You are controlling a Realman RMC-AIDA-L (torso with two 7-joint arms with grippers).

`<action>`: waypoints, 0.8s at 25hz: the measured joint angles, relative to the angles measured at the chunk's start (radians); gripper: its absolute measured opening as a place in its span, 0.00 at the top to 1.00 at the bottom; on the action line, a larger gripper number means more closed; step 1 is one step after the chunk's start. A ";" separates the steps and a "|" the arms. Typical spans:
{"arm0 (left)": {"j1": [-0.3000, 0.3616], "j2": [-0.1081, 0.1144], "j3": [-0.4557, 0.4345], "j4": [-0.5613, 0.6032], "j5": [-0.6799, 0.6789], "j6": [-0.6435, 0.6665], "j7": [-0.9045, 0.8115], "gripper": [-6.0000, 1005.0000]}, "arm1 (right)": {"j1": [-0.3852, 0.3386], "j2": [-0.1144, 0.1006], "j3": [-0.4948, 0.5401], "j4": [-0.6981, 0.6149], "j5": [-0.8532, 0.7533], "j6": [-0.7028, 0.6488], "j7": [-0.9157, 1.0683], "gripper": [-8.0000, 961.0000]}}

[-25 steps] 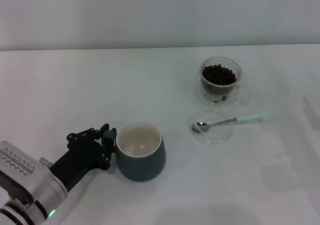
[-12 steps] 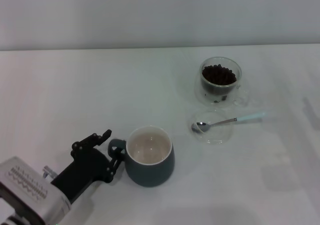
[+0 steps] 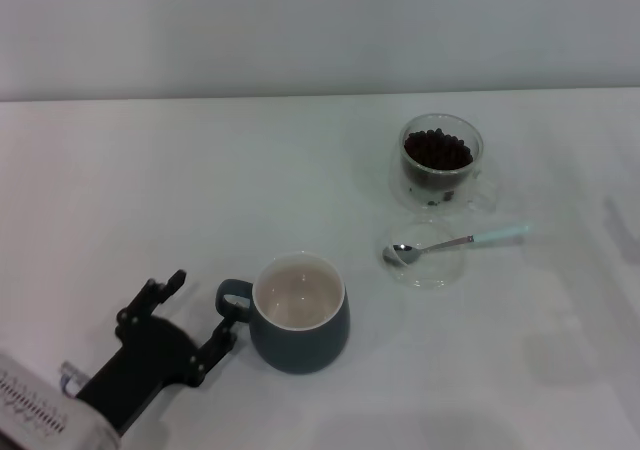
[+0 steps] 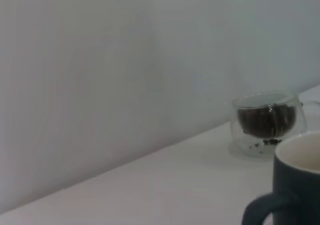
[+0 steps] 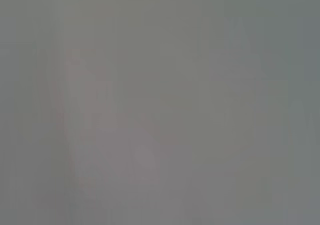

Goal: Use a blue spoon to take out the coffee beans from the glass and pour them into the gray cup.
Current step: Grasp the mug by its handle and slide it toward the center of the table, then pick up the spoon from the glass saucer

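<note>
Left gripper [image 3: 190, 313], fingers spread and holding nothing, is sitting beside the gray cup [image 3: 299, 313] handle. Blue spoon [image 3: 455, 242] is lying apart.

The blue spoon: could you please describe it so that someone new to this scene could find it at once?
On the white table, look just in front of the glass of coffee beans. There the blue spoon lies across a shallow clear dish. It is the only utensil, with a silver bowl and a pale blue handle.
</note>
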 joint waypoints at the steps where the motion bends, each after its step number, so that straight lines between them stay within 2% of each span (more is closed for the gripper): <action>1: 0.000 0.000 0.000 0.000 0.000 0.000 0.000 0.30 | 0.000 0.000 0.000 0.000 0.000 0.000 0.000 0.22; 5: 0.056 0.001 -0.002 -0.005 0.000 0.048 0.000 0.23 | -0.003 0.001 -0.001 0.002 -0.001 -0.008 0.006 0.22; 12: 0.137 0.004 -0.003 -0.019 -0.039 0.164 -0.010 0.23 | -0.008 0.001 0.005 0.045 0.000 -0.036 0.129 0.23; 16: 0.182 0.003 -0.003 -0.022 -0.107 0.233 -0.031 0.23 | -0.019 0.002 0.015 0.118 0.005 -0.095 0.273 0.23; 20: 0.199 0.003 -0.003 -0.051 -0.181 0.309 -0.088 0.24 | -0.015 0.006 0.022 0.216 -0.021 -0.150 0.404 0.23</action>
